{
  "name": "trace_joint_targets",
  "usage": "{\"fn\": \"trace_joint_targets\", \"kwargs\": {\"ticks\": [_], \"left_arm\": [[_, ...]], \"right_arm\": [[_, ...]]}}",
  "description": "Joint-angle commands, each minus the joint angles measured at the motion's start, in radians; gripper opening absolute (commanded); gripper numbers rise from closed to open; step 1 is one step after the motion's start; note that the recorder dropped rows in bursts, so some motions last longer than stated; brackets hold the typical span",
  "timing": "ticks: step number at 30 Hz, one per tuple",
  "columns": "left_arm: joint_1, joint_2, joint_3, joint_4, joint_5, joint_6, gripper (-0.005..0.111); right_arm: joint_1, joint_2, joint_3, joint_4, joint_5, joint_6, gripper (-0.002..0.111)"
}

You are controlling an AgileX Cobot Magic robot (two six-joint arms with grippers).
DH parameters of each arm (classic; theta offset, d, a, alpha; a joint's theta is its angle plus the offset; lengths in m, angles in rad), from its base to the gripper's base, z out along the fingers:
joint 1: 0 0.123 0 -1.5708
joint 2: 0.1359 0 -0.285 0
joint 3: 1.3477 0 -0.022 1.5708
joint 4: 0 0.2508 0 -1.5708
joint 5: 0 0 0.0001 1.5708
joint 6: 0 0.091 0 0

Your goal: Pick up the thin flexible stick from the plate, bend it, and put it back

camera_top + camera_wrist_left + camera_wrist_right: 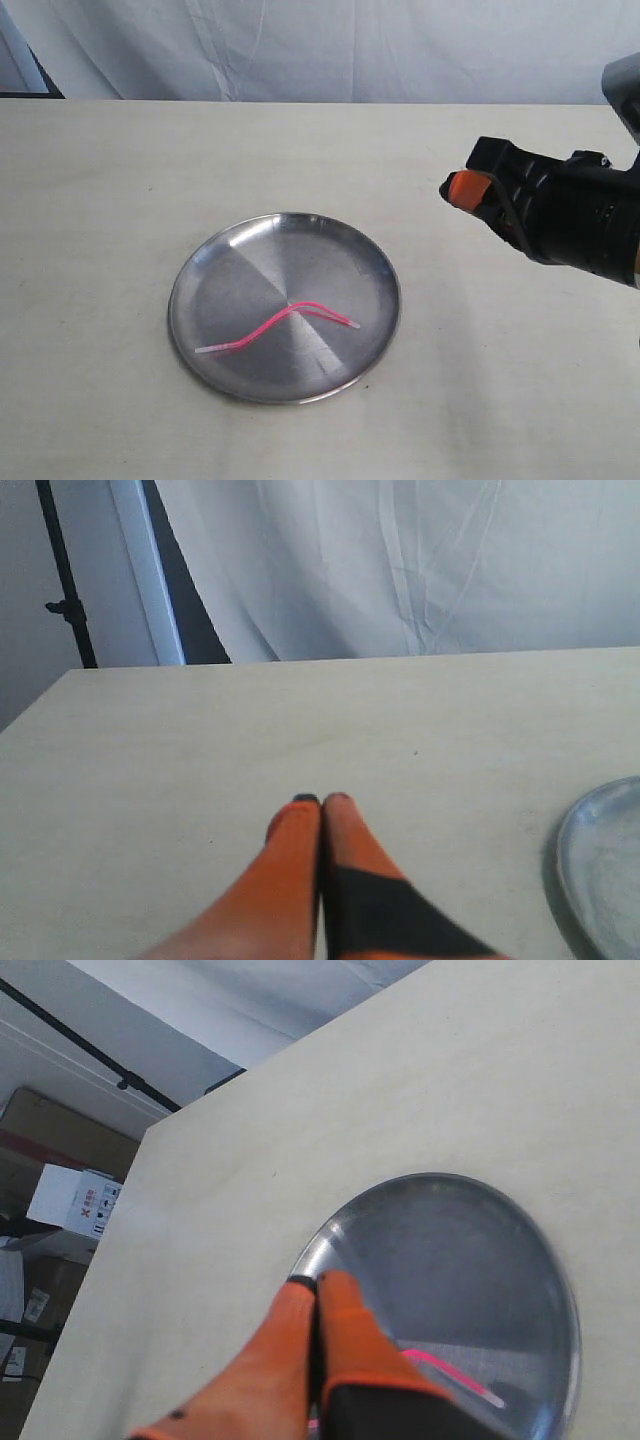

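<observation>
Kinked stick lies in the plate — right hand, seemingly closed, well aside.

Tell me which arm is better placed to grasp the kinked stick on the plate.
Right, probably. The right gripper hangs near the plate with the pink stick in its wrist view; the left gripper sees only the plate's edge and is absent from the exterior view. Both are shut.

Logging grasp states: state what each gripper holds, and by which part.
Nothing is held. The left gripper and the right gripper are both shut and empty. The bent stick lies free on the plate.
</observation>
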Motion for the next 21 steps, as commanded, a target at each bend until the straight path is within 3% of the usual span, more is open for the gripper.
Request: {"fn": "trace_joint_targets", "kwargs": {"ticks": [1, 17, 21], "left_arm": [[0.005, -0.035, 0.047, -0.013, -0.022, 0.002, 0.000], [0.005, -0.035, 0.091, 0.015, -0.012, -0.054, 0.000], [0.005, -0.035, 0.146, 0.015, -0.036, -0.143, 0.000]], "right_arm": [[0.005, -0.006, 0.006, 0.001, -0.002, -0.002, 0.000], [0.005, -0.006, 0.006, 0.001, -0.002, -0.002, 0.000], [0.005, -0.006, 0.006, 0.001, 0.004, -0.002, 0.000]]}}
